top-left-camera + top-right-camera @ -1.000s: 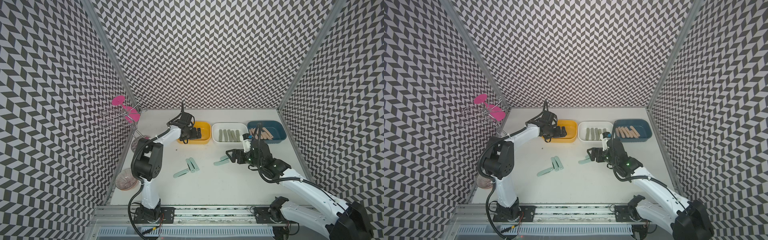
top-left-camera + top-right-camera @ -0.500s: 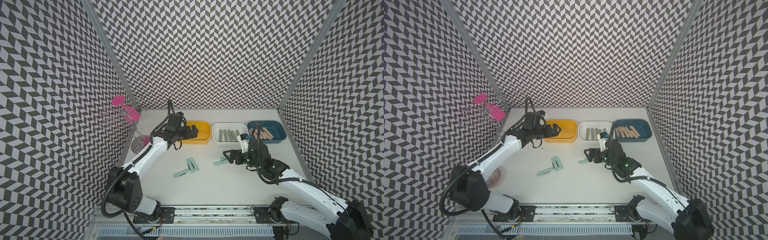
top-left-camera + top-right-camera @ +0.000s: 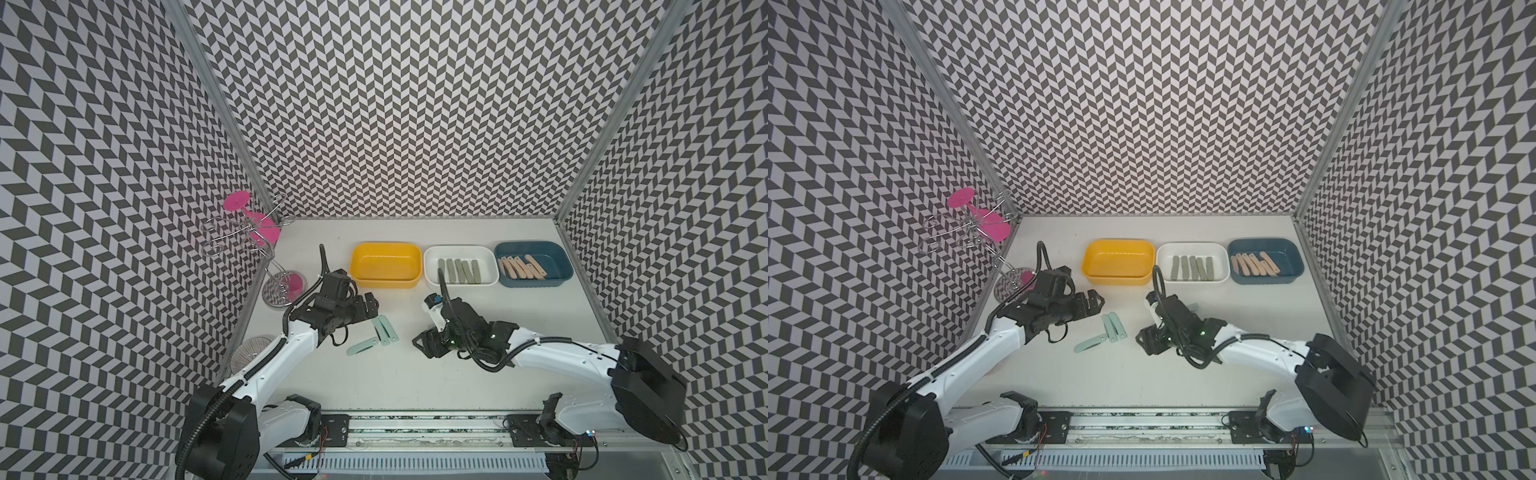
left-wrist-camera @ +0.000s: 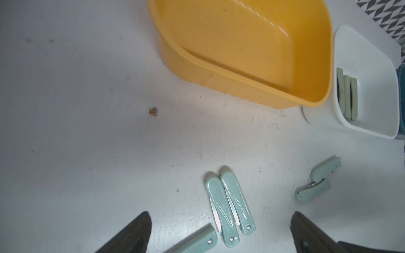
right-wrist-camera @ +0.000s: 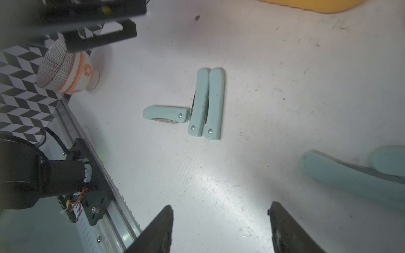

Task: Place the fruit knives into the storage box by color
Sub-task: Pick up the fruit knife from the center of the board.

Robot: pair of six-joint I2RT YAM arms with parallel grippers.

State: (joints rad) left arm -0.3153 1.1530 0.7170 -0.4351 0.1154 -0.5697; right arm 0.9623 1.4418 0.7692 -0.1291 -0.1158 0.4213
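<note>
mint fruit knives (silver rivets)

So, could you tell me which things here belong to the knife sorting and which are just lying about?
Job: mint knives, grey-green knives, peach knives, yellow box, white box, blue box.
Lying about: wire rack, pink glass, striped bowl.

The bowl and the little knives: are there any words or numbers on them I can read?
No readable words or numbers anywhere.
The bowl has only an orange pattern.
The mint knives show curved lines, no letters.
The small blue patch is too small to read.
</note>
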